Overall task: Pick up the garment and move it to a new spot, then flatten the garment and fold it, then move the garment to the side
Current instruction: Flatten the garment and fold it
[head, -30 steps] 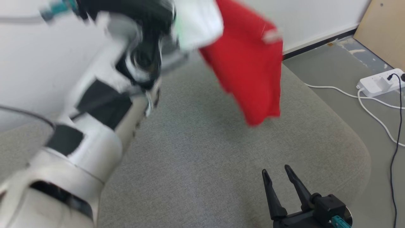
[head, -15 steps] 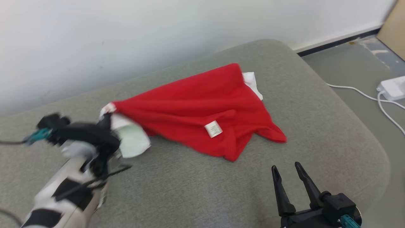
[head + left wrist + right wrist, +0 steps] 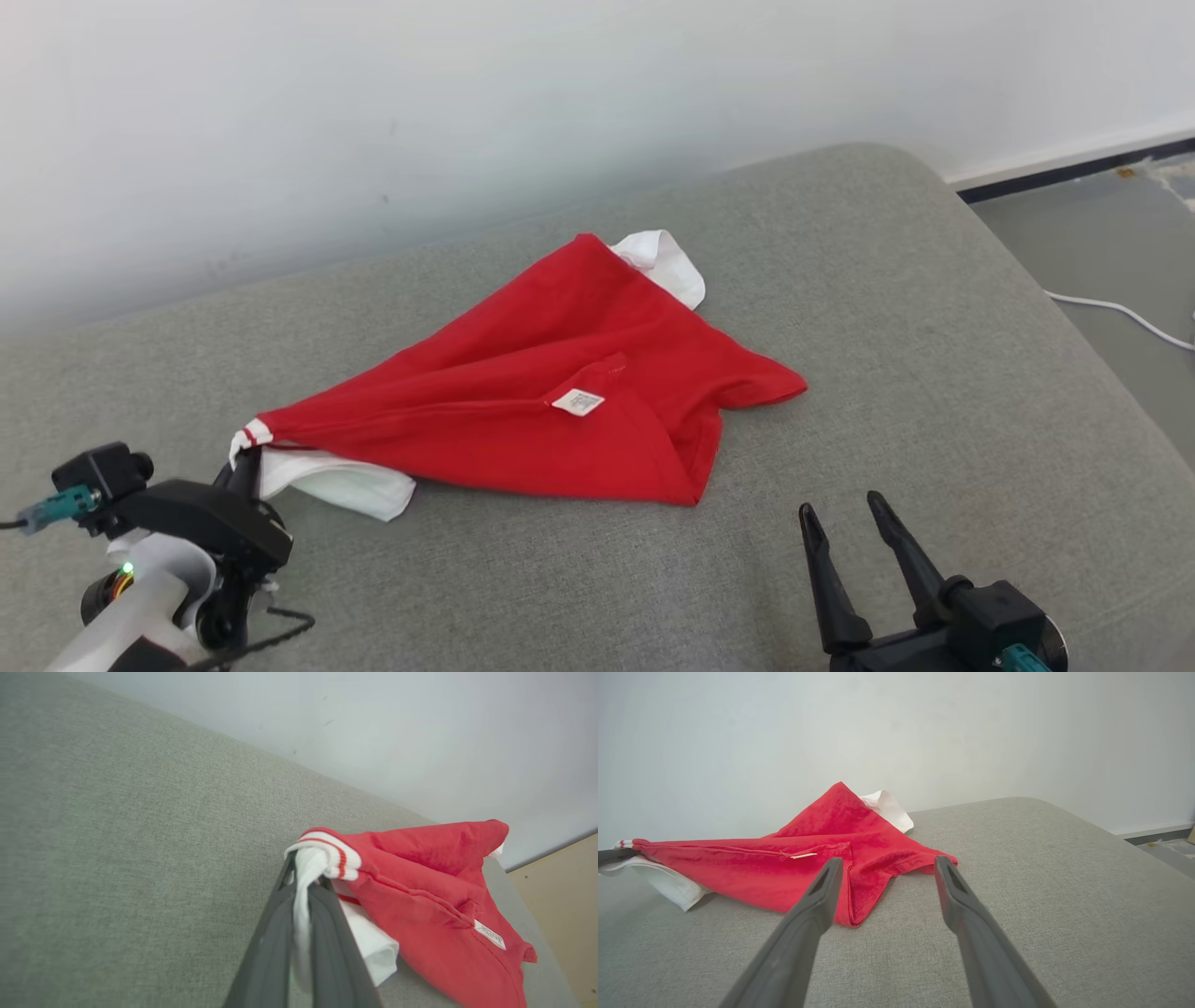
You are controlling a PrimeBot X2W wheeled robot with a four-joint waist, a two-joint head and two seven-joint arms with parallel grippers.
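Where left jaws pinch cuff (image 3: 250, 436), garment (image 3: 560, 411) tapers; axis left-right.

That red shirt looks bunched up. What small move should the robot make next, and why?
Probably reach the right end effector forward to the near hem corner of the garment. It lies rumpled on the cushion; the left end effector is shut on its striped trim, the right is open and apart from it. Two grips could flatten it.

Dark tapered jaws, white forearm (image 3: 140, 602), teal connectors (image 3: 58, 510)
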